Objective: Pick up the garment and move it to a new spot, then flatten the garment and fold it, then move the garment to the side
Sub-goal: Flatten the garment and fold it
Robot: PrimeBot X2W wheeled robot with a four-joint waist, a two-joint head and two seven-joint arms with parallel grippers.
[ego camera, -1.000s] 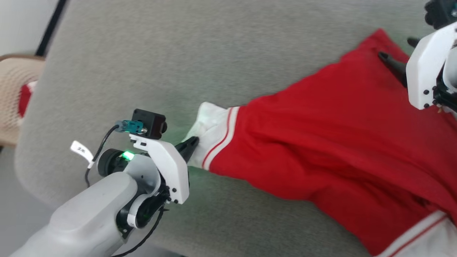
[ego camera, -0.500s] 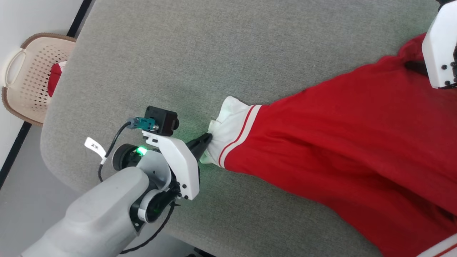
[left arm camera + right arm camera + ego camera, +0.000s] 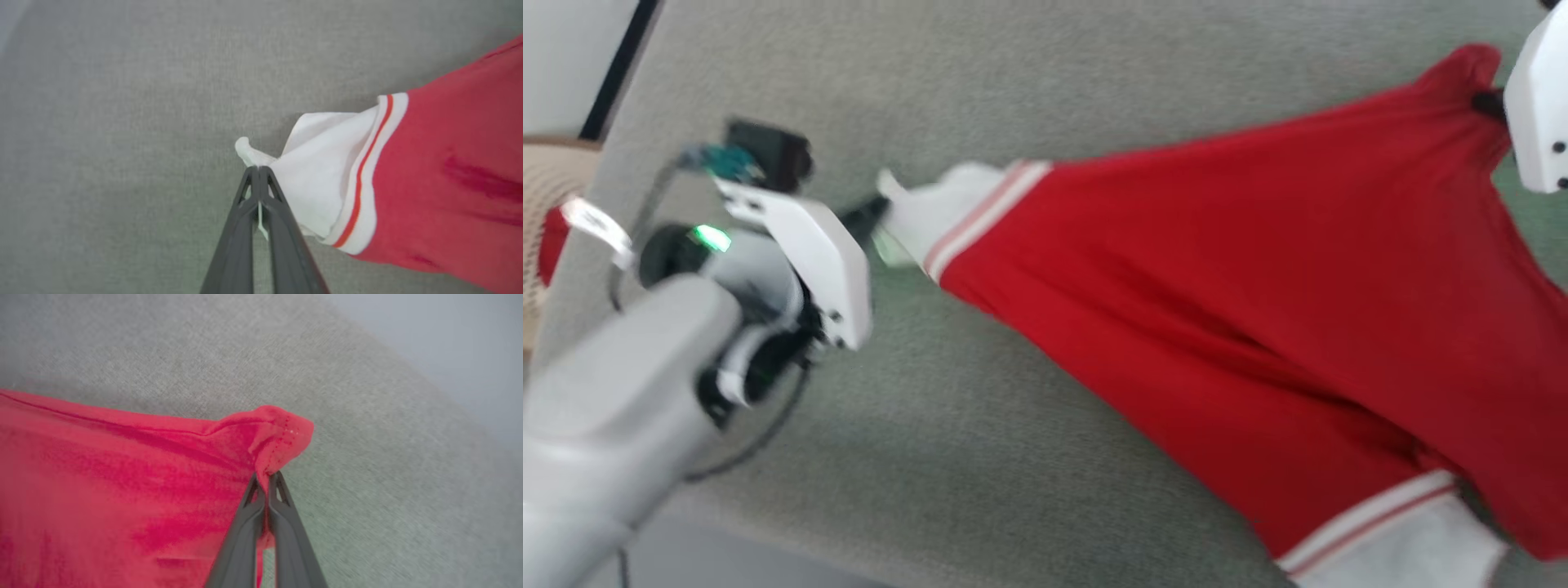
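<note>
At the far left a tan basket pokes into view, blurred, with something red in it that I can't identify. Next comes the left gripper, its fingers pinched tight on the tip of the white cuff. From there the garment stretches across the grey padded surface, drawn taut up to the right gripper, which is clamped on a bunched red corner.

With both ends held, this looks like the pick-up-and-move step. Next, both arms need to travel together, keeping the tension even so neither thin pinch slips.

The head view is smeared. The right gripper's body is cut by the frame edge, and the second cuff runs off the bottom.
</note>
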